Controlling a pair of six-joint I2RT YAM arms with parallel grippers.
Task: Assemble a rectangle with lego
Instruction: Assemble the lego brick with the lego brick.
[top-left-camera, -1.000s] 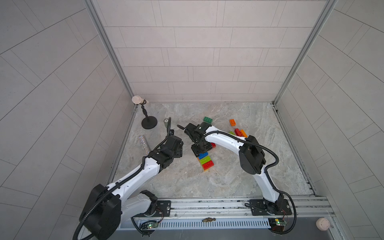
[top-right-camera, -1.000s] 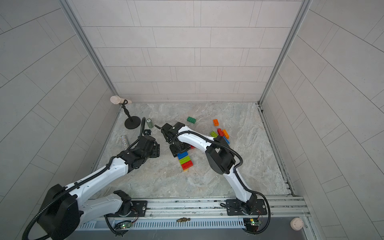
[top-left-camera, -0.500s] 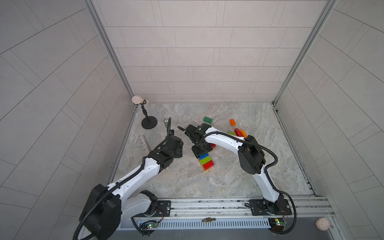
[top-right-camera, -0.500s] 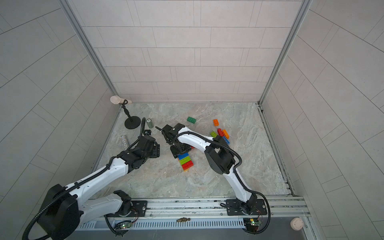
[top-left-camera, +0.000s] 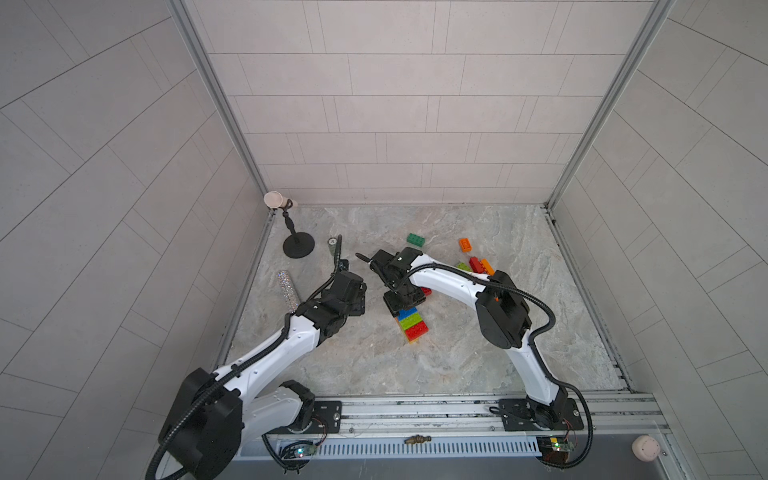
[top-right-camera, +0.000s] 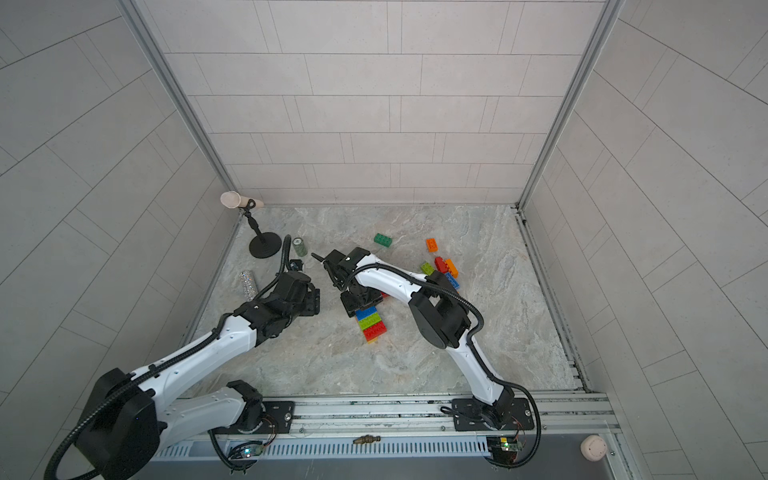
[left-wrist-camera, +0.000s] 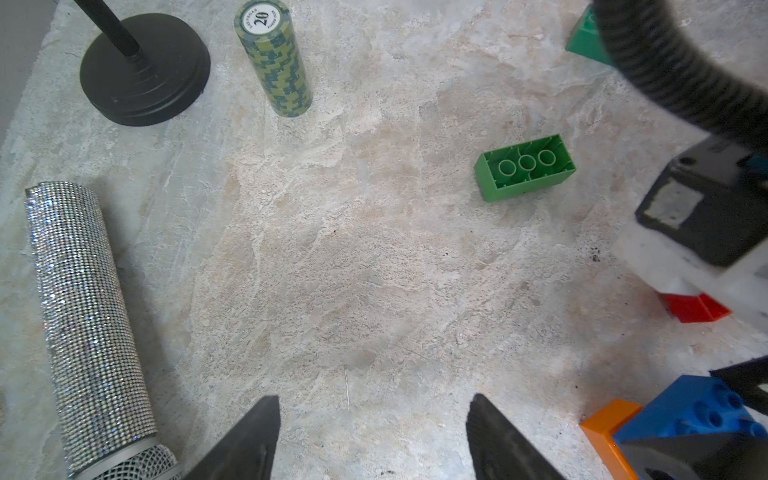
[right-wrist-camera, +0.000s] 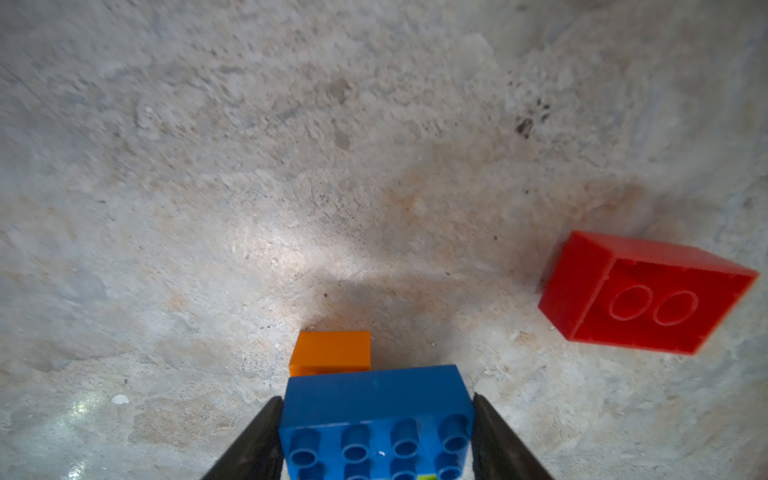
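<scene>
The right tool grips the blue brick by its two ends (both black fingers lie flat against the plastic). That brick sits at the far end of a short row in mid-desk. In both top views the row runs on toward the front through a lime brick and a red brick. An orange brick pokes out beneath the blue one's far edge. An upturned red brick lies near the row and apart from it.

The left tool stands wide and holds nothing, over bare marble. The glittery tube lies close along one side of it, and an upturned green brick lies ahead with free marble all round. Only a narrow strip of desk separates the two tools.

The chip stack and the black stand keep to the far left corner. A dark green brick and a loose cluster lie behind the right arm. From the row to the front rail the marble is plain, and the right-hand edge is well apart from both arms.
</scene>
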